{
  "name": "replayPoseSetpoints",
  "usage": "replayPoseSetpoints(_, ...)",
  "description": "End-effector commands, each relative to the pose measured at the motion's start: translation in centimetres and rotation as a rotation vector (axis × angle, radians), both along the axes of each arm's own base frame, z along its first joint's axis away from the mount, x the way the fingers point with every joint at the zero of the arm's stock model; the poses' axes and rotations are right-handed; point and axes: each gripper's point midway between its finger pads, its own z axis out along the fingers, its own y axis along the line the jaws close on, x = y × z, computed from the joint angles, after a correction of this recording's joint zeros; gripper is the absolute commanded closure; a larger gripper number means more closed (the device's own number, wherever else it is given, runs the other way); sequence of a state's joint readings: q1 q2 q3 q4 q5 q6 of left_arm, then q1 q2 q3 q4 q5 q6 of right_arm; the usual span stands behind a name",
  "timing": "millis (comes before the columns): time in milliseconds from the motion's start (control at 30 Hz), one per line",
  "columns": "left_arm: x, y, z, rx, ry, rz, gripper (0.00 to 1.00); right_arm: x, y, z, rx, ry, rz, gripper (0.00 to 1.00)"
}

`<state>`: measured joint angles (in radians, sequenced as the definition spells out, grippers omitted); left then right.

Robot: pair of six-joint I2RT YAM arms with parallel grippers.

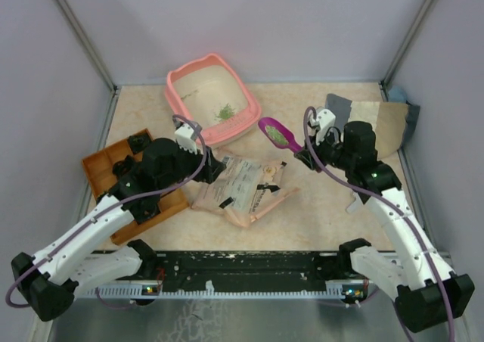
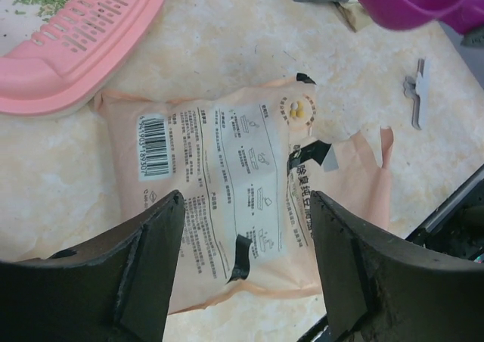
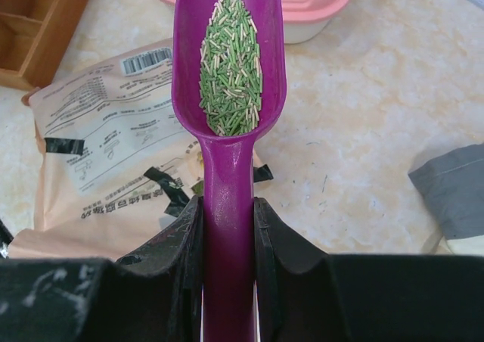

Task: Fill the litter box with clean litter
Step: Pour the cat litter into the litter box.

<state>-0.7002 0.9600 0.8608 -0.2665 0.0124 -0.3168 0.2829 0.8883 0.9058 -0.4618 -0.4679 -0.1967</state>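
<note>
The salmon-pink litter box (image 1: 227, 134) stands at the back centre, with a small pile of green clean litter (image 1: 224, 113) inside; its slotted rim shows in the left wrist view (image 2: 76, 47). My right gripper (image 3: 228, 228) is shut on the handle of a magenta scoop (image 3: 227, 130) that holds green litter granules (image 3: 229, 62). The scoop's bowl hangs level above the table, short of the box (image 3: 318, 1). My left gripper (image 2: 246, 236) is open and empty well above the beige printed paper bag (image 2: 227, 183), which lies flat.
An orange compartmented tray (image 1: 102, 168) sits at the left under my left arm. Grey cloth and brown card (image 1: 370, 122) lie at back right. A small metal clip (image 2: 414, 92) lies on the table near the bag. Side walls enclose the table.
</note>
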Motion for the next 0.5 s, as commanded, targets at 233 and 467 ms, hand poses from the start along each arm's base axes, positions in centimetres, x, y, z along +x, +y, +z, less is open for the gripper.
replayPoseSetpoints(233,-3.2,3.2,0.3,0.092,-0.112,-0.073,0.01,6.3,0.6,3.7,-0.109,-0.114,-0.092,1.0)
replayPoseSetpoints(467,-4.8,4.3,-0.1,0.093,-0.165,-0.103,0.0,10.2,2.7,3.4,-0.258,-0.147,-0.092,1.0)
